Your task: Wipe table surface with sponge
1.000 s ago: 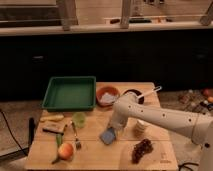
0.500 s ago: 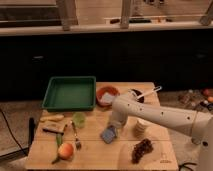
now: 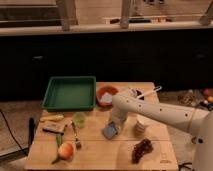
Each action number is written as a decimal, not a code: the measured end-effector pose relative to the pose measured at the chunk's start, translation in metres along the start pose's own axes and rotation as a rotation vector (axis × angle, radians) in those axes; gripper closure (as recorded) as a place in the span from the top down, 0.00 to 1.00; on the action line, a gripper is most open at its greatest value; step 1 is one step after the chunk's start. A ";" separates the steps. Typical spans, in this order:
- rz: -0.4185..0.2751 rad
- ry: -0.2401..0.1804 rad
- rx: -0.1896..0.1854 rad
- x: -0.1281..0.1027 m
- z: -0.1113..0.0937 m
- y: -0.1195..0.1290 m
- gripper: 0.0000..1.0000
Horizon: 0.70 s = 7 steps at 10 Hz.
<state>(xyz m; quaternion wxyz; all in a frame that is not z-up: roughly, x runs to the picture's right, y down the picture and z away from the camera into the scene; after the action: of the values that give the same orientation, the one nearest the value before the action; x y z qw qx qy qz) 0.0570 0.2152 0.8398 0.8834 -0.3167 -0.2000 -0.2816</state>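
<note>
The light wooden table surface (image 3: 95, 152) fills the lower middle of the camera view. The sponge (image 3: 109, 131), a small blue-grey pad, is held by my gripper right of centre. My white arm reaches in from the right, and my gripper (image 3: 116, 122) hangs straight down over the sponge's far right edge, holding it. The gripper's tips show below the arm's end.
A green tray (image 3: 70, 92) stands at the back left, an orange bowl (image 3: 106, 94) beside it. A banana (image 3: 52, 118), a brown-and-tan block (image 3: 54, 128), a green cup (image 3: 79, 119), a fork (image 3: 77, 138), a peach (image 3: 65, 150), grapes (image 3: 142, 149) and a white cup (image 3: 142, 126) surround the sponge.
The gripper and the sponge have moved together a little towards the back.
</note>
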 end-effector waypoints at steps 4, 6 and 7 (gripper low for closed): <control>-0.086 -0.038 0.005 -0.020 0.009 -0.033 0.00; -0.145 -0.074 0.006 -0.039 0.014 -0.041 0.00; -0.175 -0.093 0.004 -0.049 0.015 -0.038 0.00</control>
<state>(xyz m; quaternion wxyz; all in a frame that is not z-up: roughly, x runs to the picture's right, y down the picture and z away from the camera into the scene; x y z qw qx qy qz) -0.0070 0.2192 0.8413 0.8458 -0.3087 -0.2684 -0.3424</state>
